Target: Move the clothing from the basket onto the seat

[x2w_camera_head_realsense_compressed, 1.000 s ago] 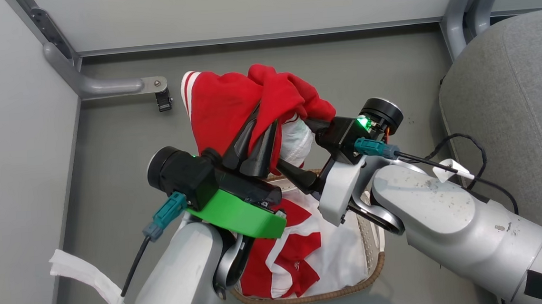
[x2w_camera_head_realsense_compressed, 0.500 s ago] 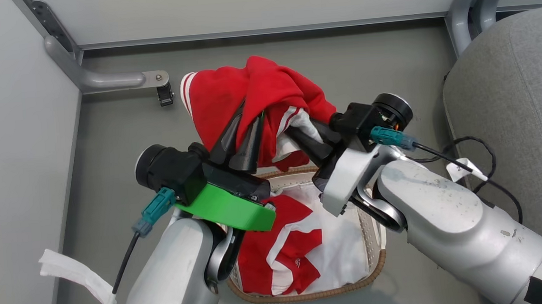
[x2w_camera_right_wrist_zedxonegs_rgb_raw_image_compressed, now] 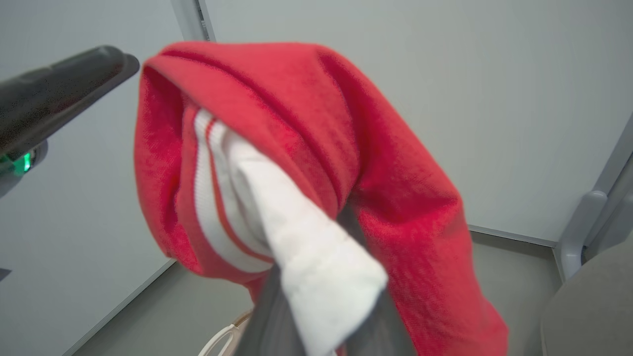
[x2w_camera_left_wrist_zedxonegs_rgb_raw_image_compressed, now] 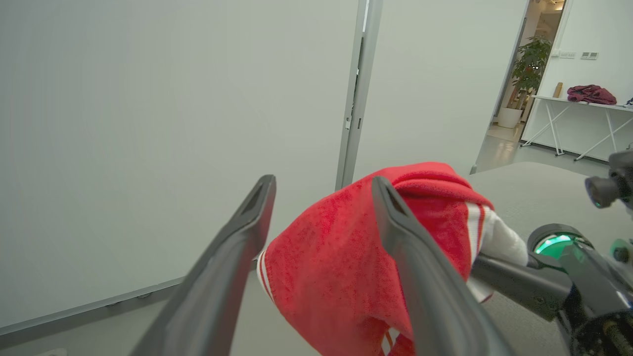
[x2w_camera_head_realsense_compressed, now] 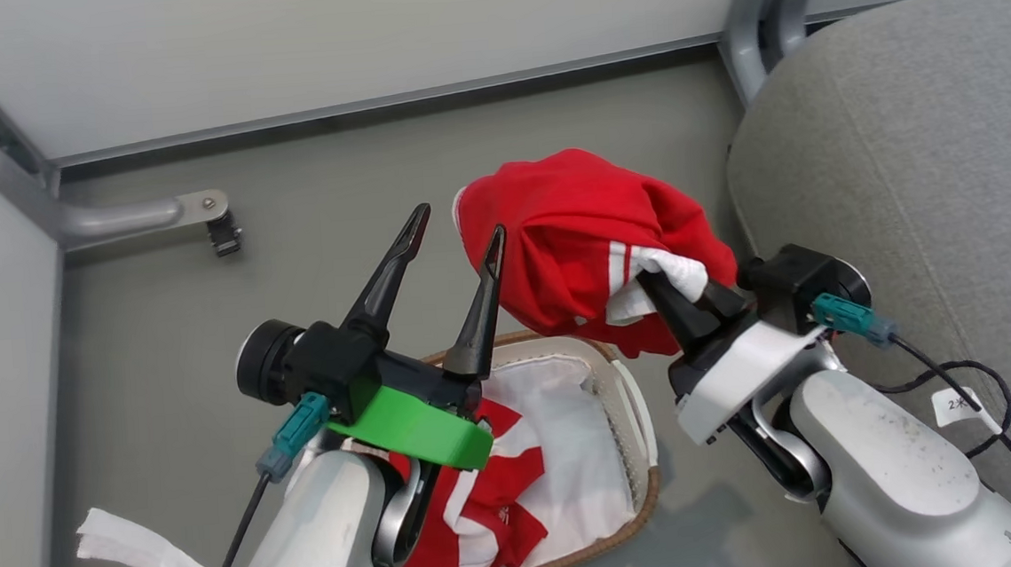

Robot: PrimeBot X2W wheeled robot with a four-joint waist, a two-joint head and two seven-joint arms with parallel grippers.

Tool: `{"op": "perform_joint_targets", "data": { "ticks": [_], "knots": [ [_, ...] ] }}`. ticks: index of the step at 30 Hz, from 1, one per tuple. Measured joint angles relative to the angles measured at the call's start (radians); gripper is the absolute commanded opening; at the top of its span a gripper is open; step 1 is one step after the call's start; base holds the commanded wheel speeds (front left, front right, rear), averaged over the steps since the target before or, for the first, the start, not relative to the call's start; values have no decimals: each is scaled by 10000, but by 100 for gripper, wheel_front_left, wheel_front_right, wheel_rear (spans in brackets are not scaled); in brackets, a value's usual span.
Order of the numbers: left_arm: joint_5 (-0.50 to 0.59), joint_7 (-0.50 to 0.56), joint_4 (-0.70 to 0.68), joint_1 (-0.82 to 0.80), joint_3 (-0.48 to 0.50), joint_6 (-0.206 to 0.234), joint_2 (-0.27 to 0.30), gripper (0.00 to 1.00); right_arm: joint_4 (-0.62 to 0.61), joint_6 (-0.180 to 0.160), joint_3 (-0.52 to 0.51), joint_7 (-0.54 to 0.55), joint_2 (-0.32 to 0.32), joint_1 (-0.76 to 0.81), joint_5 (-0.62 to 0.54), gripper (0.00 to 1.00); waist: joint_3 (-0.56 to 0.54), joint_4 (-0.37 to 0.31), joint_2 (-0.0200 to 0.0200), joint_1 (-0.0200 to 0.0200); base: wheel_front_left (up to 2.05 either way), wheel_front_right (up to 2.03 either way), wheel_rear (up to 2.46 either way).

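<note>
Since half a second ago the left gripper (x2w_camera_head_realsense_compressed: 459, 222) has let go of the clothing (x2w_camera_head_realsense_compressed: 573, 225) and stands spread wide, empty. The right gripper (x2w_camera_head_realsense_compressed: 661, 286) alone pinches it, raised clear of the basket (x2w_camera_head_realsense_compressed: 612, 538) and near the seat (x2w_camera_head_realsense_compressed: 906, 158). In the left wrist view, parted fingers (x2w_camera_left_wrist_zedxonegs_rgb_raw_image_compressed: 232, 257) frame the clothing (x2w_camera_left_wrist_zedxonegs_rgb_raw_image_compressed: 336, 257). In the right wrist view, it (x2w_camera_right_wrist_zedxonegs_rgb_raw_image_compressed: 385, 173) drapes over the clamped fingers.
</note>
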Motion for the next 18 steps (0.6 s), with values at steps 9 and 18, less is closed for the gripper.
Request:
{"op": "perform_joint_targets", "data": {
  "ticks": [9,18],
  "knots": [
    [219,-4,-96,259,-134,0,138,100,-570,0,-1375,2,142,1090,-355,0,-102,-1690,0,0,0,0,0],
    [245,-4,-117,374,-545,0,150,100,-859,0,-2316,2,249,1843,-612,0,-42,-3543,0,0,0,0,0]
  ]
}}
